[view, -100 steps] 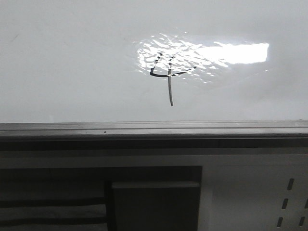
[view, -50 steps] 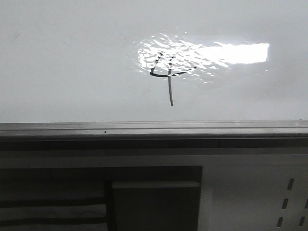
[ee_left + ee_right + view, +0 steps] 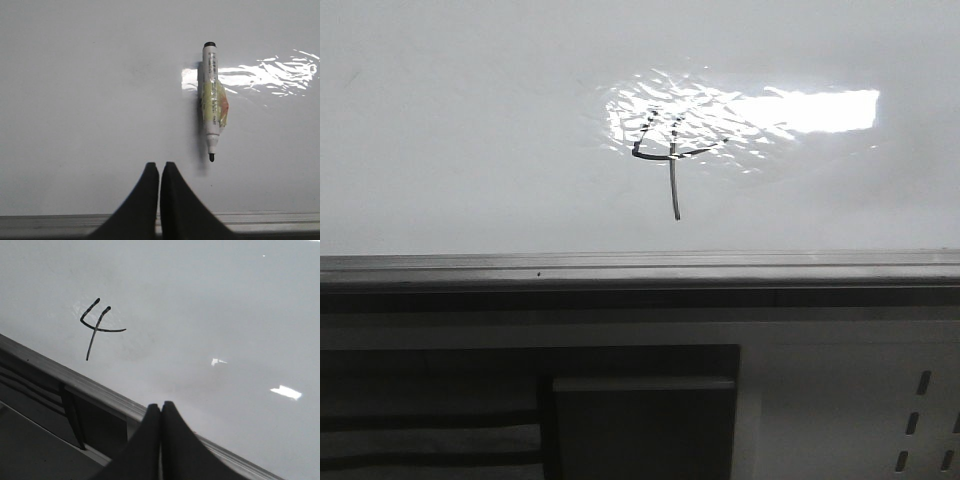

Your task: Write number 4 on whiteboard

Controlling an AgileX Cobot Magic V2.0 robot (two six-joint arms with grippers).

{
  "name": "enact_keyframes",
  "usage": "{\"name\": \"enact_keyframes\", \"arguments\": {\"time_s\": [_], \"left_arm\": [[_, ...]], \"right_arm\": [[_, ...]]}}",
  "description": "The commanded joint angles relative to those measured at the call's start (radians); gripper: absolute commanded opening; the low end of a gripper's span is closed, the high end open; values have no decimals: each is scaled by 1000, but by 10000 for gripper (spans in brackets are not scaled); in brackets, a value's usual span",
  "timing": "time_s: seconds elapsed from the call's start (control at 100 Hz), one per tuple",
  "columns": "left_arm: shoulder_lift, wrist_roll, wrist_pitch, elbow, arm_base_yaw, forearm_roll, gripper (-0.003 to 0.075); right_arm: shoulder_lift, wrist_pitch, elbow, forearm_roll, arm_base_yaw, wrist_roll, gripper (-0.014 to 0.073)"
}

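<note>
A thin dark open-topped number 4 with a long stem is drawn on the glossy whiteboard, partly inside a bright rippled reflection; it also shows as the number 4 in the right wrist view. A white marker with a yellowish label lies uncapped on the whiteboard, tip toward my left gripper, which is shut and holds nothing, a short way beside the tip. My right gripper is shut and holds nothing, over the board's edge rail. Neither gripper shows in the front view.
A grey metal edge rail runs along the board's near side. Below it stands a grey cabinet with dark panels and slots. The same rail crosses the right wrist view diagonally.
</note>
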Motion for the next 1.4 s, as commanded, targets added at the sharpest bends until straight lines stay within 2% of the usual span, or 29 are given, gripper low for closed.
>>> {"name": "enact_keyframes", "arguments": {"time_s": [0.0, 0.51, 0.63, 0.82, 0.96, 1.06, 1.21, 1.28, 1.39], "left_arm": [[-27, -17, -79, 26, 3, -1, -20], [-27, -17, -79, 26, 3, -1, -20], [-27, -17, -79, 26, 3, -1, -20], [-27, -17, -79, 26, 3, -1, -20], [-27, -17, -79, 26, 3, -1, -20], [-27, -17, -79, 26, 3, -1, -20], [-27, -17, -79, 26, 3, -1, -20], [-27, -17, -79, 26, 3, -1, -20], [-27, -17, -79, 26, 3, -1, -20]], "right_arm": [[3, -68, -26, -26, 0, 2, -72], [-27, -73, -8, -26, -5, 2, -72], [-95, -118, 60, -8, -112, 2, -72], [-287, -331, 266, 153, -405, 3, -72], [-424, -429, 418, 175, -526, 3, -72], [-496, -515, 514, 183, -578, 3, -72], [-556, -697, 639, 185, -586, 3, -72], [-547, -649, 626, 185, -586, 3, -72], [-547, -651, 625, 185, -586, 3, -72]]}}
